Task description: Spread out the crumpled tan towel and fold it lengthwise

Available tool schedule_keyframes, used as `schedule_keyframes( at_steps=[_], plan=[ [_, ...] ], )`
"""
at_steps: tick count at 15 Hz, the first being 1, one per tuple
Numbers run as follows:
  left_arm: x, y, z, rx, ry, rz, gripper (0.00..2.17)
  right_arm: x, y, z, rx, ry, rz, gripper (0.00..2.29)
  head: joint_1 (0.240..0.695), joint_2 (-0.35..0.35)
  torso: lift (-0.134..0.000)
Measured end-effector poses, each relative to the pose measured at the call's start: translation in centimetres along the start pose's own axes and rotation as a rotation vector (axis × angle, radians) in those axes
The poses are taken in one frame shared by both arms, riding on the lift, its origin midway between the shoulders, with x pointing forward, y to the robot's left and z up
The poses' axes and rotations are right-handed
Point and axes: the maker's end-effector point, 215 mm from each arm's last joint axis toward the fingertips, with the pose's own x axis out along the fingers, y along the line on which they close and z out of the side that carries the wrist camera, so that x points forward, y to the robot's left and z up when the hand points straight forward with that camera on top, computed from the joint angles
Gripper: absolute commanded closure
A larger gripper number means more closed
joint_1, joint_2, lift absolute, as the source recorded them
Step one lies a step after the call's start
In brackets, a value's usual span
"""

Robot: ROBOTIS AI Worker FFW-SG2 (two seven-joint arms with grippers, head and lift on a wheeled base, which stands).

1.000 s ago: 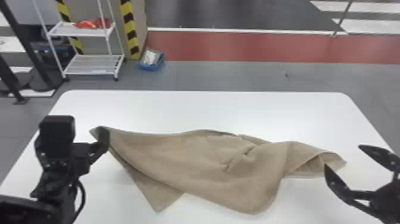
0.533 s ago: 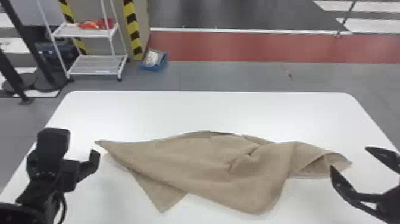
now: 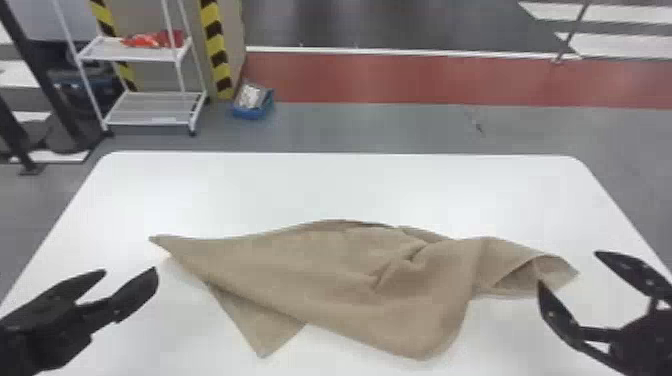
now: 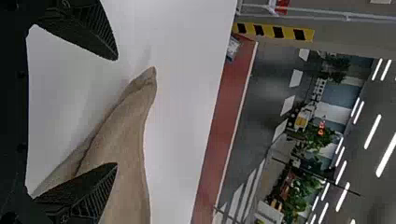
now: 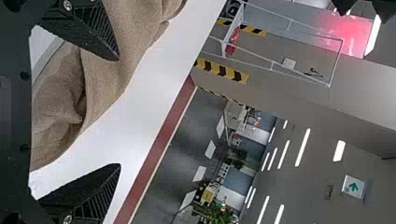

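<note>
1. One crumpled tan cloth towel (image 3: 320,270) lies across the middle of the white, round-cornered table (image 3: 375,190), longest from side to side, with a narrow point at its left end, creases right of centre and a turned-over flap at its right end. A smaller corner sticks out beneath its near left edge.
2. The black two-fingered left gripper (image 3: 130,270) is near the towel's left point, its fingers well spread with nothing between them. A second ago it was at that point, which was raised; now the two are apart and the point has sunk lower.
3. The black two-fingered right gripper (image 3: 567,267) is at the towel's right end, fingers wide apart and gripping nothing, much as before. One finger overlaps the flap in the head view; whether they touch, I cannot tell.
4. Folds hide the towel's underlying layers, and a finger covers part of it in each wrist view. Both arms and the table's near side are cut off.
5. Beyond the table stand a white metal rack (image 3: 145,107) and a small blue bin (image 3: 254,112).
</note>
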Motion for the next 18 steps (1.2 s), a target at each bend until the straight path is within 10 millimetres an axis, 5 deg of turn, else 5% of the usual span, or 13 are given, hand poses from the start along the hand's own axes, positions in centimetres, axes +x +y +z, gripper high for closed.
schedule_keyframes(
  at_steps=[4,9,12,18],
  plan=[
    [0.5,-6.0,-0.5,0.060,-0.100,-0.135,0.45,-0.5,0.8,0.6,-0.021,-0.041,0.002,0.08,0.695,-0.136,-0.124],
    [1.6,-12.2,-5.3,0.119,-0.029,-0.241,0.46,-1.8,1.0,1.1,-0.043,-0.093,-0.013,0.09,0.695,-0.253,-0.124],
    [1.7,-13.5,-8.5,0.208,0.032,-0.241,0.46,-2.3,0.3,0.0,-0.036,-0.082,-0.032,0.09,0.695,-0.295,-0.124],
    [2.4,-14.2,-10.7,0.317,-0.007,-0.207,0.46,-3.0,-0.8,1.1,-0.036,-0.140,-0.065,0.09,0.695,-0.335,-0.124]
  ],
)
